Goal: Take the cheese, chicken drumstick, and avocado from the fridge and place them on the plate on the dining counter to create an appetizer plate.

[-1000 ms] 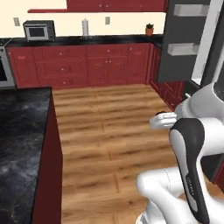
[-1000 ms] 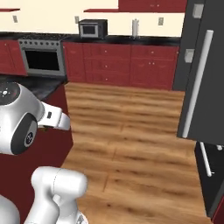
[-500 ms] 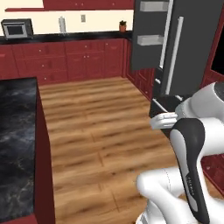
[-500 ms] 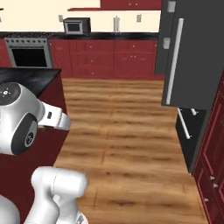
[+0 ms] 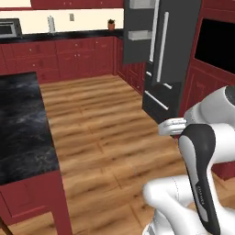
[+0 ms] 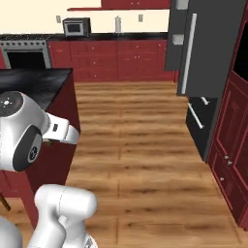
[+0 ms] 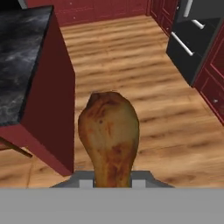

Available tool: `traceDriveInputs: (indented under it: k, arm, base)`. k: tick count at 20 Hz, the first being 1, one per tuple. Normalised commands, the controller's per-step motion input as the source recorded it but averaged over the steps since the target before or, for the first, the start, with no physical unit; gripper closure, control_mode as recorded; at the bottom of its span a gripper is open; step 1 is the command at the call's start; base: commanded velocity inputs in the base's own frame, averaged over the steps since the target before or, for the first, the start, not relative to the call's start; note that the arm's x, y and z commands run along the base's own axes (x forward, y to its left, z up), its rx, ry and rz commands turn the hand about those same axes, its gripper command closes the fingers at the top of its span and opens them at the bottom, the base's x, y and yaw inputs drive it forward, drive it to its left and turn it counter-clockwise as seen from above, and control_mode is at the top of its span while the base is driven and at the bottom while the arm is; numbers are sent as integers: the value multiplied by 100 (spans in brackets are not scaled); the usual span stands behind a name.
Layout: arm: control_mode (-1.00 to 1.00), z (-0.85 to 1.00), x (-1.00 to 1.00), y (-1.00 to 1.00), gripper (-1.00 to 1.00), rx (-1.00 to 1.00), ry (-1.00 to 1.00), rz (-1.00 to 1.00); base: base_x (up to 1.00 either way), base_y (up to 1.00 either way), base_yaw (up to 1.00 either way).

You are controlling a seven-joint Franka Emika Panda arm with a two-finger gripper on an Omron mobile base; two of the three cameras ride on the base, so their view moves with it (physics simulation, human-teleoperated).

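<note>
The gripper (image 7: 113, 183) is clamped on the chicken drumstick (image 7: 109, 135), which is carried above the wooden floor (image 7: 144, 92) in the hand view. The drumstick's long axis lies across the gripper's line of sight: the narrow bone end sits down between the fingertips and the rounded meaty end points out to the side. The dining counter (image 7: 22, 57) lies just left of the load in that view, its red base (image 7: 54, 109) close by; the fridge (image 5: 170, 59) stands well apart with a door open. The step in hand appears to be transport to the plate. Judged advice: keep the grip firm, hold the hand level while travelling, clear the counter edge before lowering, and release only once the meaty end rests on the plate.
</note>
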Motion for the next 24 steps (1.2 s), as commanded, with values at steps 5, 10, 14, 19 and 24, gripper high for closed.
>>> traceDriveInputs:
  k: [5, 10, 14, 19, 24]
  arm:
    - [100, 0, 0, 0, 100, 0, 0, 0]
    - [100, 0, 0, 0, 100, 0, 0, 0]
    - [100, 0, 0, 0, 100, 0, 0, 0]
    - [100, 0, 0, 0, 100, 0, 0, 0]
    - [100, 0, 0, 0, 100, 0, 0, 0]
  base:
    - [-100, 94, -15]
    - [-100, 100, -15]
    - [-48, 100, -13]
    - [-7, 100, -9]
    - [-8, 100, -3]
